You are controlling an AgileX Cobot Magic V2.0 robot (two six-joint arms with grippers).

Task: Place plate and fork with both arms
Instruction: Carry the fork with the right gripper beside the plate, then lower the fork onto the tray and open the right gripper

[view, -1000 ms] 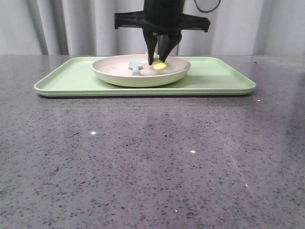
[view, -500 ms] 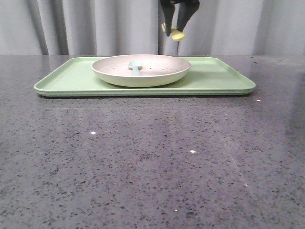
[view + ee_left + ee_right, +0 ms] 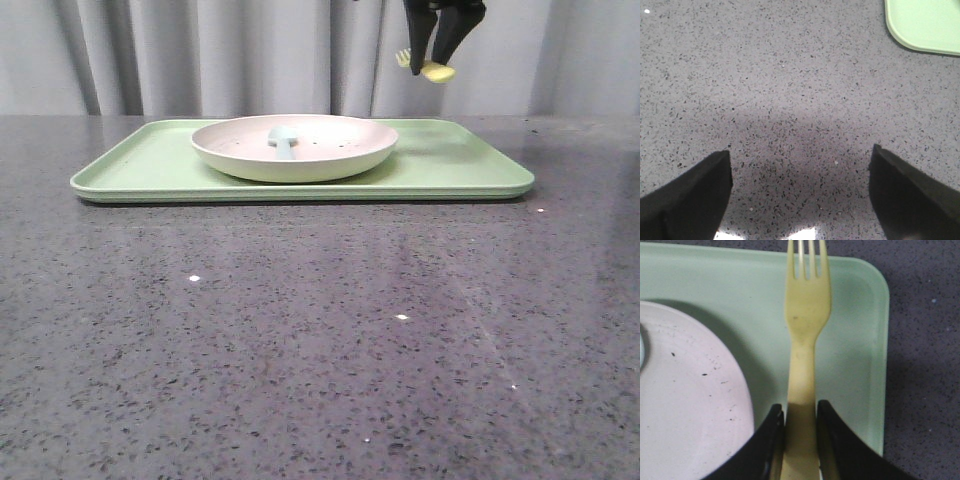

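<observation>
The cream plate (image 3: 296,150) with a pinkish speckled inside rests on the light-green tray (image 3: 460,160); a pale blue spoon (image 3: 284,140) lies in it. My right gripper (image 3: 437,62) hangs high above the tray's right part, shut on the handle of the yellow fork (image 3: 424,68). In the right wrist view the fork (image 3: 805,335) sticks out from the gripper (image 3: 800,412) over the tray (image 3: 855,340), beside the plate (image 3: 690,390). My left gripper (image 3: 800,165) is open over bare countertop and does not show in the front view.
The grey speckled countertop (image 3: 320,330) spreads in front of the tray. A grey curtain (image 3: 200,50) closes off the back. One corner of the tray (image 3: 925,25) shows in the left wrist view.
My right gripper took the fork out of the plate, rose, and has moved to the right above the tray. The plate and spoon have stayed put.
</observation>
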